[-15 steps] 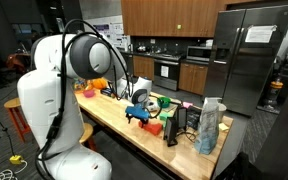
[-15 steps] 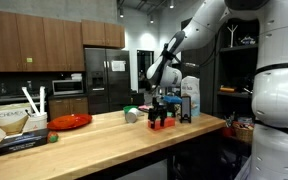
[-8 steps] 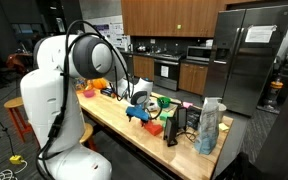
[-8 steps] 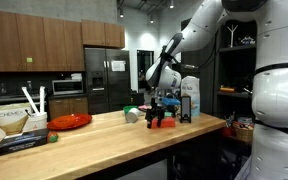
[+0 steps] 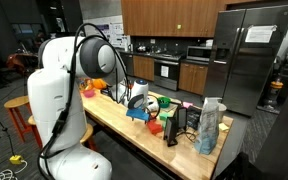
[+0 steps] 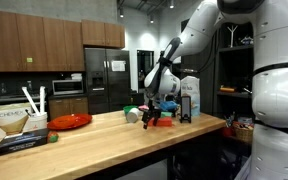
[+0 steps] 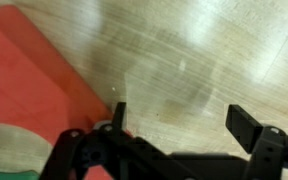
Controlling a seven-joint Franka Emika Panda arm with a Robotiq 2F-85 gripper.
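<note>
My gripper (image 7: 184, 122) is open and hangs just above the bare wooden countertop (image 7: 194, 50), with nothing between its fingers. A flat red object (image 7: 24, 80) lies at the left of the wrist view, touching or nearly touching my left finger (image 7: 119, 115). In both exterior views the gripper (image 5: 136, 112) (image 6: 153, 119) sits low over the counter, right next to a small red block (image 5: 155, 127) (image 6: 165, 122). The red thing is that block.
A red dish (image 6: 71, 121) and a cardboard box (image 6: 17, 122) stand further along the counter. Beyond the gripper are a green-and-white item (image 5: 152, 102), a black stand (image 5: 179, 122) and a pale blue bag (image 5: 211, 126). The counter edge (image 6: 134, 158) runs near the camera.
The gripper has shifted a little along the counter, away from the red block and the black stand. It stays open and empty.
</note>
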